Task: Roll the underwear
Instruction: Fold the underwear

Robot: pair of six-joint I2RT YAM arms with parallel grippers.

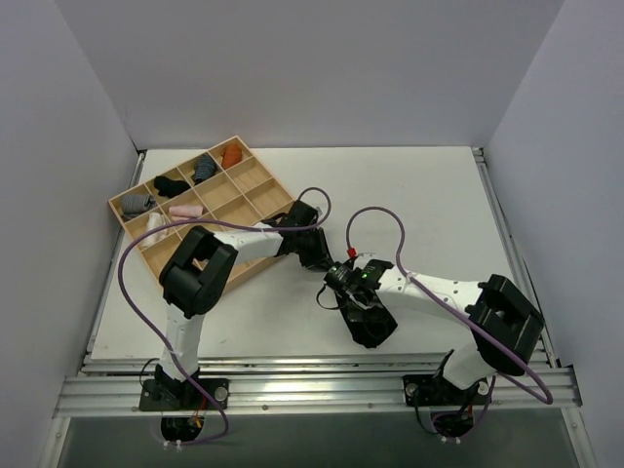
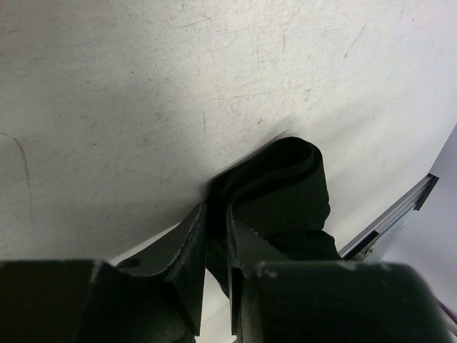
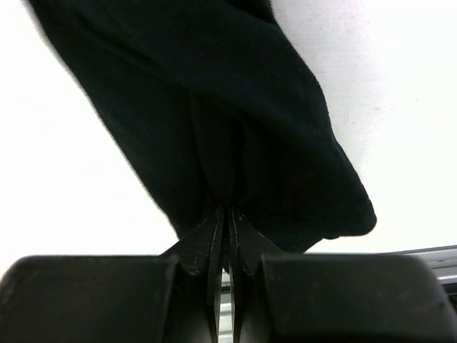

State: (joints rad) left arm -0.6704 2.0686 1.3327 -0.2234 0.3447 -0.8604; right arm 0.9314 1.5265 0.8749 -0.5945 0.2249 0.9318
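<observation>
The underwear [image 1: 372,330] is a plain black fabric piece lying on the white table in front of the arms. In the left wrist view it [image 2: 285,186] is a folded, curled lump against the table. My left gripper [image 2: 218,209] is shut on one edge of it; in the top view this gripper [image 1: 318,257] sits just right of the tray. My right gripper [image 3: 228,212] is shut on a pinch of the black fabric [image 3: 235,107], which hangs spread ahead of the fingers. In the top view the right gripper [image 1: 361,310] is over the fabric, pointing toward the near edge.
A wooden compartment tray [image 1: 255,175] stands at the back left, holding rolled bundles: orange [image 1: 231,154], grey [image 1: 203,168], black [image 1: 171,185], pink [image 1: 185,209]. Purple cables loop over both arms. The metal rail [image 1: 312,385] runs along the near edge.
</observation>
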